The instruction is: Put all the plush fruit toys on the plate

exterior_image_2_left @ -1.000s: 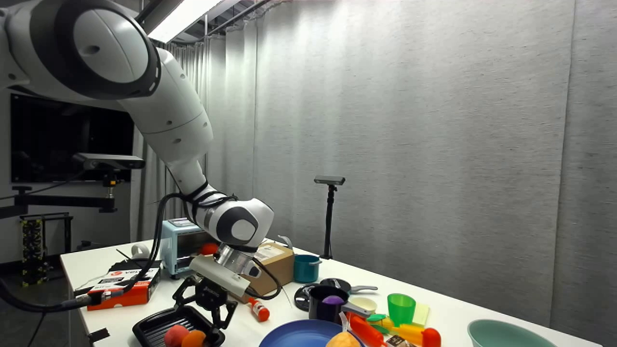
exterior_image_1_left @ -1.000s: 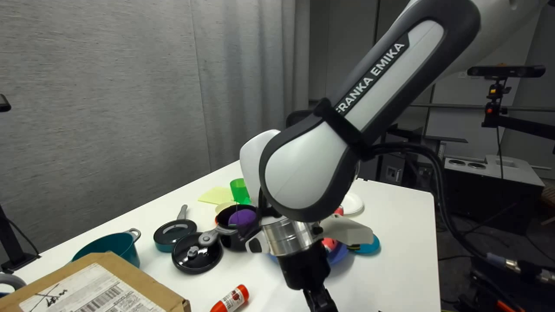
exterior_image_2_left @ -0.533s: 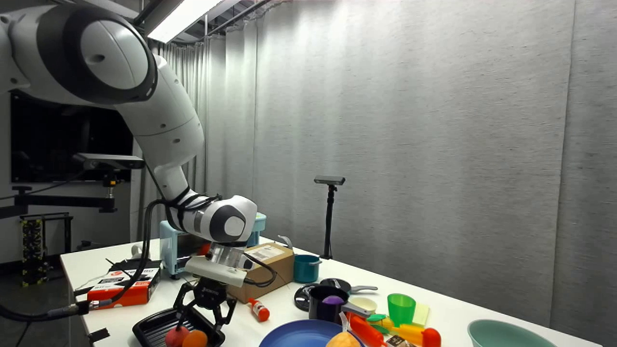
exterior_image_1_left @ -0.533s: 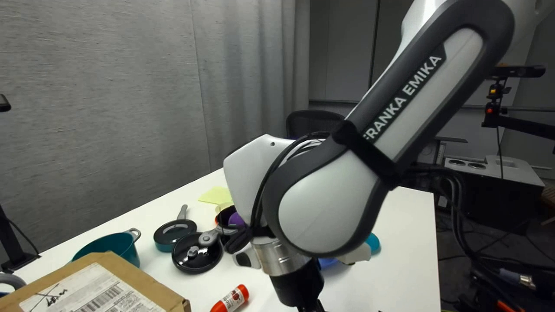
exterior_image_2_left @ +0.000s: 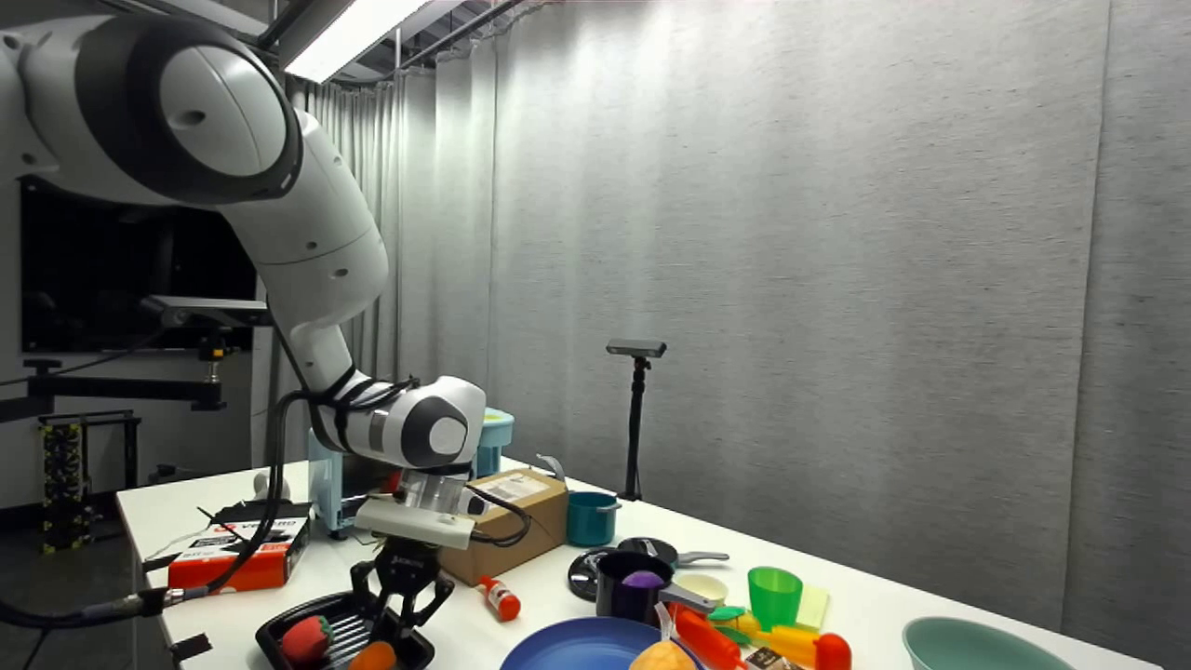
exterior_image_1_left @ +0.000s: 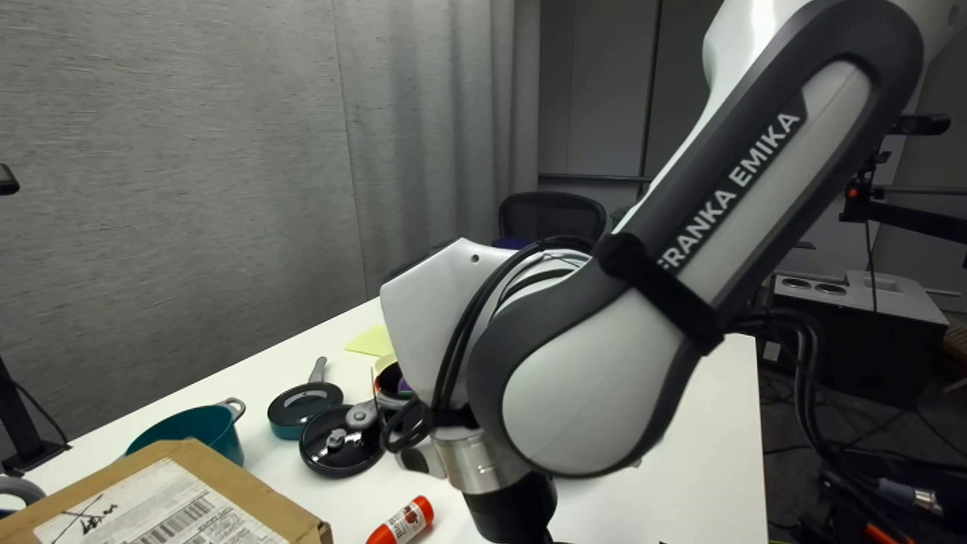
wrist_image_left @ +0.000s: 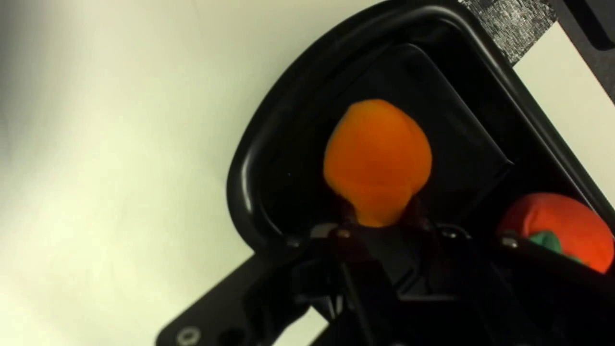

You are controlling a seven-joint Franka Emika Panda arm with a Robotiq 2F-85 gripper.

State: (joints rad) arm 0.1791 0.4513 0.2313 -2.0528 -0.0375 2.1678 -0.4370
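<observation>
An orange plush fruit toy (wrist_image_left: 378,154) sits at the centre of the wrist view, inside a black ridged pan (wrist_image_left: 242,182). Dark fingers (wrist_image_left: 355,259) reach up from the bottom edge, closed on the toy's lower end, which looks squeezed narrow between them. A red plush fruit toy (wrist_image_left: 576,230) with green leaves lies in the same pan at the lower right of the frame, apart from the orange one. In an exterior view the pan stands at lower left on a white worktop (exterior_image_2_left: 538,596). At bottom centre, a blue plate (exterior_image_2_left: 572,647) is cut off by the frame edge, a pale orange object (exterior_image_2_left: 661,657) in front of its right side. Just behind the plate, a black pot (exterior_image_2_left: 616,600) holds a purple object (exterior_image_2_left: 642,579), and a green cup (exterior_image_2_left: 774,596) stands to the right. A cardboard box (exterior_image_2_left: 544,521), a teal pot (exterior_image_2_left: 590,521) and a small red tube (exterior_image_2_left: 501,598) show in both exterior views. The white and black robot arm (exterior_image_1_left: 589,378) slants down from the upper right of an exterior view, covering much of the worktop there.
</observation>
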